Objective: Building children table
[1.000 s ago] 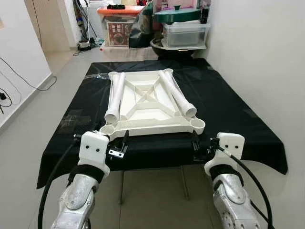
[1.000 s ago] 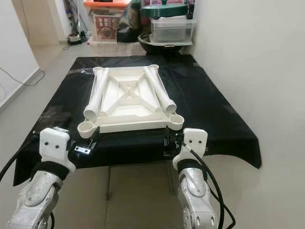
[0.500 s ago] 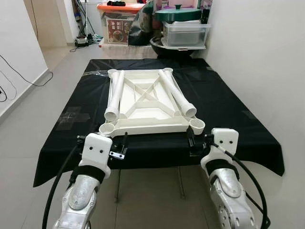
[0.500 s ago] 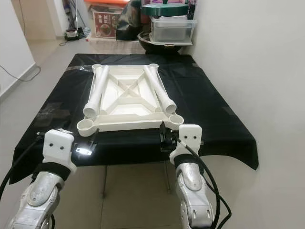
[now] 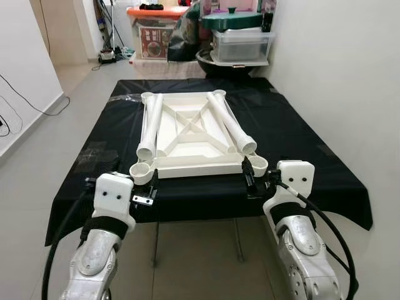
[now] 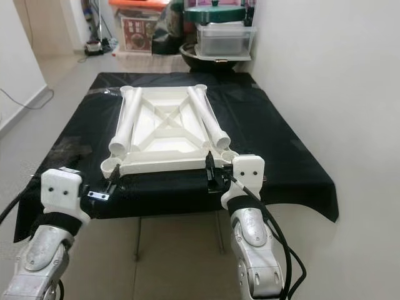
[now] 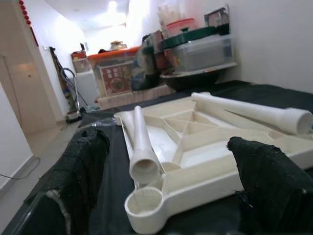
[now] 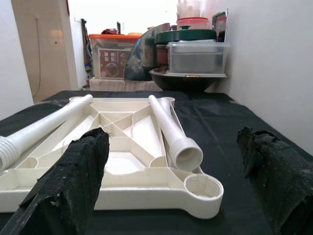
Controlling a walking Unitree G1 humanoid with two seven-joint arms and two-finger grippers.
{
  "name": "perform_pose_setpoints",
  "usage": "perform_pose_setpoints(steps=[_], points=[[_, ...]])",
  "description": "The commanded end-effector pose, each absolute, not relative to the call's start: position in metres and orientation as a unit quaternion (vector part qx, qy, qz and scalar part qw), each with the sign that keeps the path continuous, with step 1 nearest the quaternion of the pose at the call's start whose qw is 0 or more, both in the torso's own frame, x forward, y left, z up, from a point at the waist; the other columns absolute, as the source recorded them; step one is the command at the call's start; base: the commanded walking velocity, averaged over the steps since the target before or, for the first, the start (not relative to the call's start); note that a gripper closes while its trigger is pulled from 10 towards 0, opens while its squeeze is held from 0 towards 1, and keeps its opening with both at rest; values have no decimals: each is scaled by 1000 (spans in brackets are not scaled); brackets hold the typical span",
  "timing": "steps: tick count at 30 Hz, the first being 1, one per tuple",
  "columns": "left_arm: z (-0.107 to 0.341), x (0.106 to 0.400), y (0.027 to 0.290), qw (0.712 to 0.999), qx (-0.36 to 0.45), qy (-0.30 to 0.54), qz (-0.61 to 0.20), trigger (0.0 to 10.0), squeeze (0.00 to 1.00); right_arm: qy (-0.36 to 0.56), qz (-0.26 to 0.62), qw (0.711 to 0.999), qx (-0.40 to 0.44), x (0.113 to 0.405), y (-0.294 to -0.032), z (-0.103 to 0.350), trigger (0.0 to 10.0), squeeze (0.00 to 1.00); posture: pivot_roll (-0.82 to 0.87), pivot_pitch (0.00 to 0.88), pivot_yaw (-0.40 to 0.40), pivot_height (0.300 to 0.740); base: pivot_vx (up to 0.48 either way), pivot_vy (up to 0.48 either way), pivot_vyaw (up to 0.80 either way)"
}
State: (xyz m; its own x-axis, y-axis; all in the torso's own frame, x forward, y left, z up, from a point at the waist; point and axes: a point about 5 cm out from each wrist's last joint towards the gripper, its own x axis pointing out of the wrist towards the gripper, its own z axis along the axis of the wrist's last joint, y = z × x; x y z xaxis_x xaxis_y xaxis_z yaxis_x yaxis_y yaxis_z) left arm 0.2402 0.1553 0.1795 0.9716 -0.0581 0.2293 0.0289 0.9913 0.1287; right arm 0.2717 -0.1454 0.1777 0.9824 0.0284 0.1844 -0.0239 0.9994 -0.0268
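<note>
White upturned tabletop (image 5: 189,139) with two loose legs (image 5: 231,123) lies mid-cloth at 12 o'clock, and both grippers, left (image 5: 149,185) and right (image 5: 247,173), have closed in on its near corner sockets, fingers spread wide and empty, so leg-fitting looks next.

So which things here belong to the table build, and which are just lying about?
For the job:
tabletop, upside down on the black cloth
two legs, lying on it
left gripper, open at a near corner socket
right gripper, open at the other

Lying about:
storage boxes
black basin
floor cables
</note>
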Motion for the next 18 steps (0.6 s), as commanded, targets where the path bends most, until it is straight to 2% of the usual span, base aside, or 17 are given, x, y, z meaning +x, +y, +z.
perform_pose_setpoints(steps=[1, 8, 12, 15, 18], points=[[181, 239, 152, 990, 56, -124, -28, 10000, 0, -96, 17, 995, -12, 272, -142, 181, 10000, 0, 15, 0, -35, 740, 330, 0, 0], [183, 241, 145, 989, 58, -131, -43, 10000, 0, -95, 14, 995, -30, 274, -142, 181, 10000, 0, 15, 0, -33, 740, 329, 0, 114], [183, 242, 145, 988, 57, -132, -46, 10000, 0, -89, 15, 996, 0, 274, -143, 180, 10000, 0, 13, 0, -32, 740, 329, 0, 0], [183, 243, 145, 988, 55, -134, -50, 10000, 0, -87, 5, 995, -41, 274, -146, 181, 10000, 0, 13, 0, -32, 740, 326, 0, 0], [182, 244, 143, 988, 55, -134, -52, 10000, 0, -88, 7, 996, -22, 275, -147, 180, 10000, 0, 9, 0, -33, 740, 329, 0, 267]])
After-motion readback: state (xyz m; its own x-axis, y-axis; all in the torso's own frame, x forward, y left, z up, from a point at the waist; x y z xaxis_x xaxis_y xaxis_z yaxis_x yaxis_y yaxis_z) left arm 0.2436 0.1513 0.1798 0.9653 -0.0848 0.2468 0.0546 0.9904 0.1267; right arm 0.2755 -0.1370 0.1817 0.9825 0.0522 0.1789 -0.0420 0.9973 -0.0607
